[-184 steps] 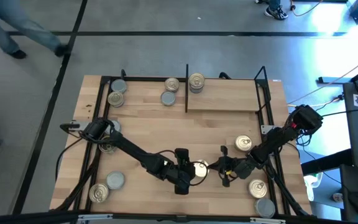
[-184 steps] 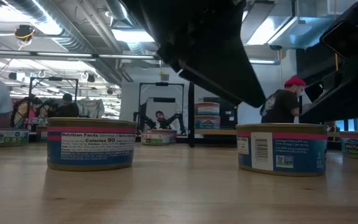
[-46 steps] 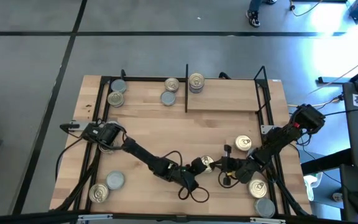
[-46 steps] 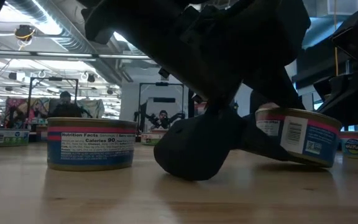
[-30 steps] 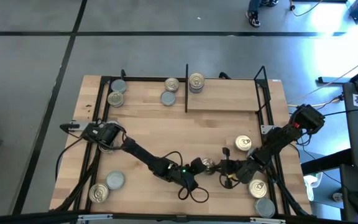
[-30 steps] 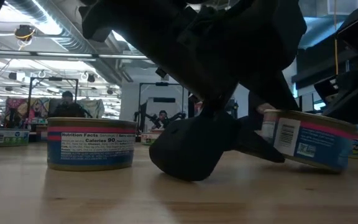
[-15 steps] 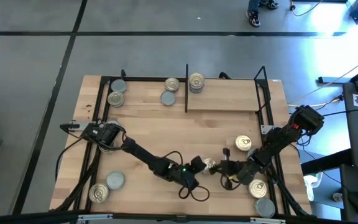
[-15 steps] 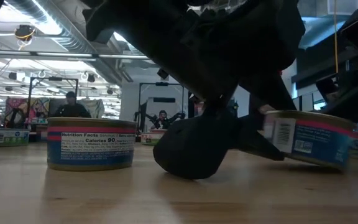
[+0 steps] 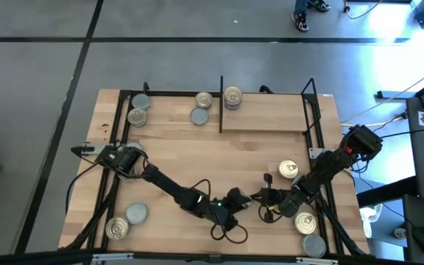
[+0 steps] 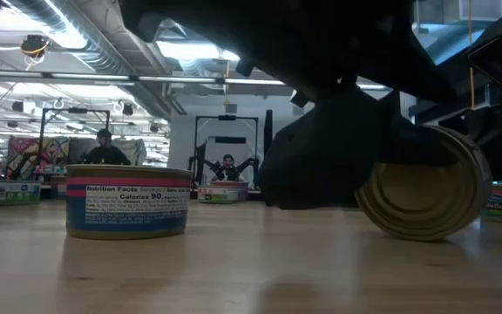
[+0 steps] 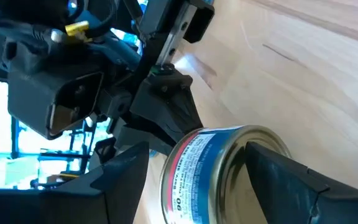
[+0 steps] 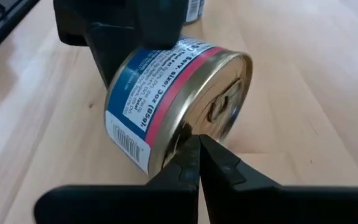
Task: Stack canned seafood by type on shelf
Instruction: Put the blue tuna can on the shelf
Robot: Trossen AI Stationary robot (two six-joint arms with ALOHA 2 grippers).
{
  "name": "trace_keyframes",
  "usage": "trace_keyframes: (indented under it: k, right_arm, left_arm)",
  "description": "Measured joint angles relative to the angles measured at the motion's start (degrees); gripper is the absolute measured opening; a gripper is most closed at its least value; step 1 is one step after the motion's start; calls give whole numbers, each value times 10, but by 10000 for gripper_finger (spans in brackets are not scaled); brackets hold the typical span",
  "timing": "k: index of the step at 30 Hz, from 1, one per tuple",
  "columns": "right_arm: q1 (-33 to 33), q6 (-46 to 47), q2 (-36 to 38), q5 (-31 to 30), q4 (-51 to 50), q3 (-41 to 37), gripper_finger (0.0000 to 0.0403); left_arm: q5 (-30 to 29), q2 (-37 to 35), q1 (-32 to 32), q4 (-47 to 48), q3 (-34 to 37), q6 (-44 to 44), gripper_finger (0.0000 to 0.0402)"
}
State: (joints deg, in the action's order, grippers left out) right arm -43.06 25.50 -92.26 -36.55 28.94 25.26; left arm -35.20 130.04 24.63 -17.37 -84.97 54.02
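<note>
We're mid-pick here, not stacking yet. Going big to small, with the black divider (image 9: 221, 105) as our landmark.

The bench (image 9: 256, 151) carries the shelf (image 9: 267, 121), a light-wood bay right of the divider at the far edge. It has only one short stack of tins (image 9: 232, 97) in it, gold lid on top, tucked right against the divider. On the other side of the divider sit four loose tins (image 9: 201, 107), two gold-lidded, two grey. The rest are scattered along the left and right sides of the bench, some about halfway up, others in the near corners.

The left gripper (image 9: 239, 199) is near the front of the bench, roughly in line with the divider, its jaws spread wide around one tin (image 12: 179, 99) turned on its side, gold pull-tab lid facing the right gripper (image 12: 197, 158). From the low view the tin looks tipped on edge and close to the bench; we can't tell if it's touching. The right gripper has its jaws pressed together, tip right at the lid's rim, holding nothing.

Our guess: the two arms are working on reorienting this tin. Next it needs to be level, lid up, then carried to the stack beside the divider.
</note>
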Motion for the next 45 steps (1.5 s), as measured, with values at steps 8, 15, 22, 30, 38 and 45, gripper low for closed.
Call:
trace_keyframes:
  k: [8, 15, 22, 30, 38, 45]
  right_arm:
    - [0, 1, 1, 2, -3, 0, 10]
    - [0, -2, 1, 8, -5, 0, 10]
    - [0, -7, 2, 8, -5, 0, 10]
    - [0, -18, 3, 22, 2, 0, 10]
    - [0, -24, 3, 22, 0, 1, 10]
    - [0, -39, 2, 25, 16, 2, 10]
  left_arm:
    - [-1, 2, 0, 26, 2, -77, 265]
    - [56, 2, -22, 89, -37, -150, 254]
    - [73, 2, -34, 174, -81, -195, 253]
    - [71, 5, -29, 229, -122, -197, 253]
    - [81, 4, -36, 281, -146, -244, 253]
    - [101, 4, -34, 302, -153, -277, 253]
